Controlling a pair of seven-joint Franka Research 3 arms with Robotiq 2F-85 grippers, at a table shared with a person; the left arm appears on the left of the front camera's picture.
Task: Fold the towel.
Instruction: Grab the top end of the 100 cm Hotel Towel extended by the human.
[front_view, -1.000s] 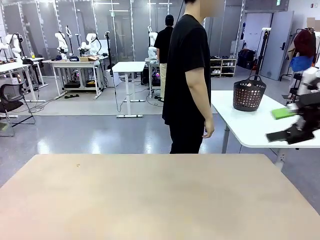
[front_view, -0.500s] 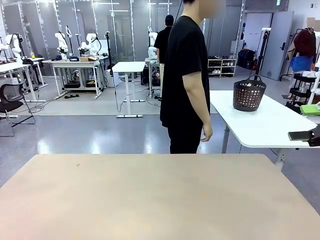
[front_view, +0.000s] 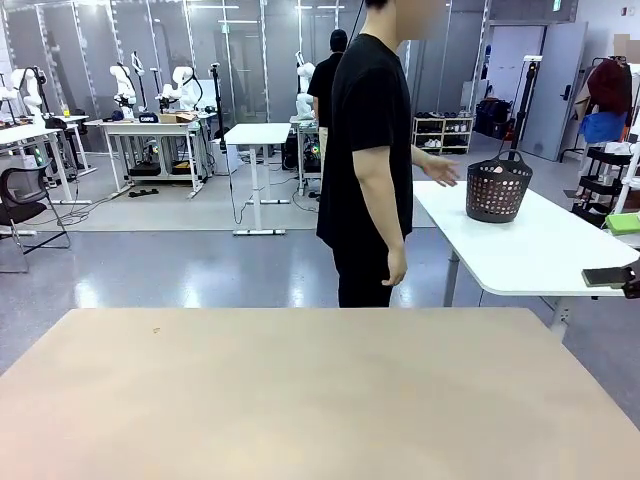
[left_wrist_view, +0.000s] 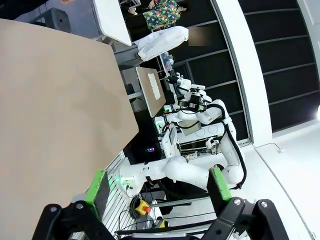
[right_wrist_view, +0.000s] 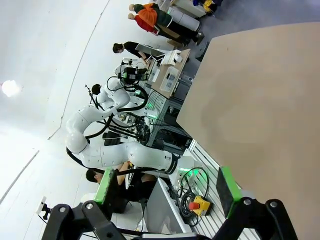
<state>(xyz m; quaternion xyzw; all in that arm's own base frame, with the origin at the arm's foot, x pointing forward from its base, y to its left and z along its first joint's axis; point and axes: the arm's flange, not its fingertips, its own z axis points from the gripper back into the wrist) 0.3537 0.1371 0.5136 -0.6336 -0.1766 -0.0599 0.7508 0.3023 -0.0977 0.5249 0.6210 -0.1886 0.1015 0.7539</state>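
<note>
Towel: I cannot tell where it lies.
Front: a person (front_view: 370, 150) beyond the tan surface (front_view: 300, 400) stretches a hand (front_view: 440, 170) toward a dark basket (front_view: 498, 188). Left wrist: left gripper (left_wrist_view: 158, 186) spread wide. Right wrist: right gripper (right_wrist_view: 165, 186) spread wide too.

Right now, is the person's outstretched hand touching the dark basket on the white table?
Apart. The front view shows a narrow strip of background between the person's hand and the basket; the fingertips end just short of its rim.
</note>
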